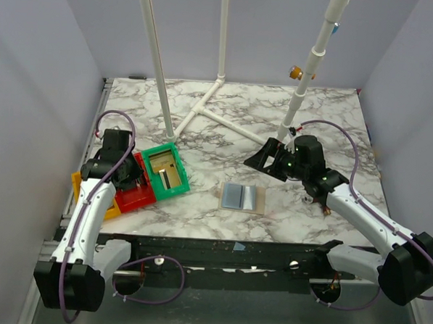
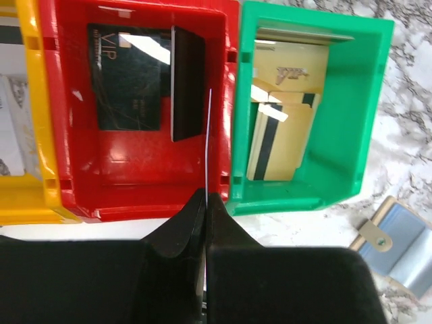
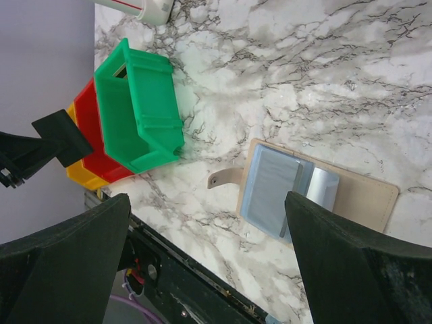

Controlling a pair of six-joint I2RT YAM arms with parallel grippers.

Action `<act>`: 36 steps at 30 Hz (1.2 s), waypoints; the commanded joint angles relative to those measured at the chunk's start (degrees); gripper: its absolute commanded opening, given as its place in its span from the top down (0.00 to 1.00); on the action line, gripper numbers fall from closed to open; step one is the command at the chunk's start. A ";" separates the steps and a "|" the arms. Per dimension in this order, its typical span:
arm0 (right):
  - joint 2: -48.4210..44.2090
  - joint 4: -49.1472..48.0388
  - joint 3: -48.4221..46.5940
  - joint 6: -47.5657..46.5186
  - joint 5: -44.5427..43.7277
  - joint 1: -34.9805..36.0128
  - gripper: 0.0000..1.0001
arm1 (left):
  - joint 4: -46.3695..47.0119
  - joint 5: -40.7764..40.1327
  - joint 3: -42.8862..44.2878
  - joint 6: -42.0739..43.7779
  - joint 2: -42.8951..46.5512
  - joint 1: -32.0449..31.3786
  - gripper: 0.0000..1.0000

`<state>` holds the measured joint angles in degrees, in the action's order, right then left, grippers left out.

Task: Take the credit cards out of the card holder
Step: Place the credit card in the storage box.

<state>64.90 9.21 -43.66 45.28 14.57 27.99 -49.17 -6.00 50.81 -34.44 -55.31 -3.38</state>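
Pinching a credit card (image 2: 208, 131) edge-on in the left hand (image 2: 204, 200) over the red bin (image 2: 135, 172), likely for a drop; hovering with right hand (image 3: 206, 216) spread wide by the card holder (image 3: 358, 197).

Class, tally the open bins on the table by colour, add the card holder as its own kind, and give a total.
Yellow bin: 1
Red bin: 1
Green bin: 1
Card holder: 1
Total: 4
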 commanded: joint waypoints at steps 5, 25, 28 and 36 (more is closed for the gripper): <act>0.81 1.94 -0.71 -2.86 1.45 -0.49 0.00 | 2.38 -0.75 0.42 3.41 -3.87 5.06 1.00; 0.36 2.04 -0.37 -3.48 2.57 -0.49 0.00 | 7.53 2.82 3.46 5.97 -14.18 7.95 1.00; 0.43 2.04 -0.29 -3.44 2.60 -0.48 0.00 | 7.70 3.45 3.51 5.79 -14.89 7.99 0.98; 0.46 2.04 -0.19 -3.35 2.49 -0.52 0.00 | 7.47 2.66 3.98 5.78 -13.73 8.12 0.34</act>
<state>65.52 10.04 -43.66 42.78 16.14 27.99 -42.24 -3.81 52.77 -28.86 -70.19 4.19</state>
